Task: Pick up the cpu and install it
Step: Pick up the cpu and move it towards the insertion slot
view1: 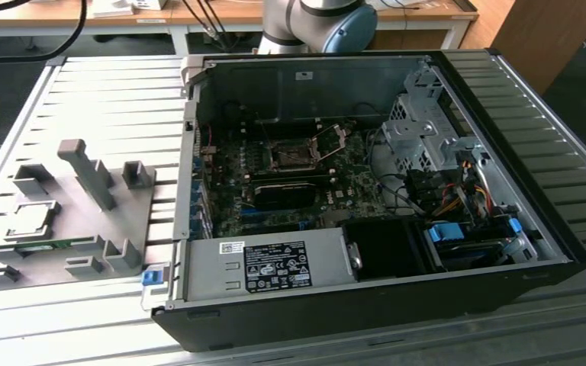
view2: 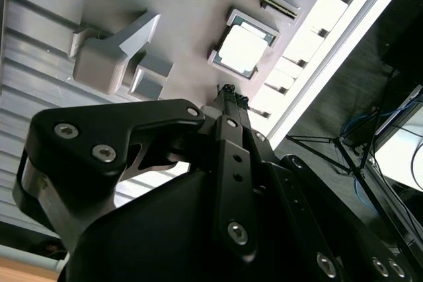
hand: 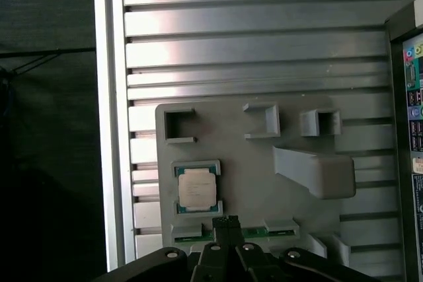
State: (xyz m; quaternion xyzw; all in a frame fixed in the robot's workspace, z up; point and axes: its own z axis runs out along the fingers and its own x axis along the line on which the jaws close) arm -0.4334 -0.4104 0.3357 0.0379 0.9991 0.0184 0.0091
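First wrist view has the cpu (hand: 196,187) lying flat in its pocket by the edge of the grey tray (hand: 251,163) farthest from the computer case (hand: 404,163), just ahead of the gripper (hand: 225,221) and a little aside. Its fingers (hand: 219,225) look pinched together, empty, clear of the chip.

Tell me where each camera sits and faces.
Exterior view: off the arm, looking down at the open computer case and grey tray; the arm shows behind.
First wrist view: on the arm, looking down past the gripper at the tray.
Second wrist view: on the arm, behind the gripper, facing the tray.
All share the cpu in the tray.
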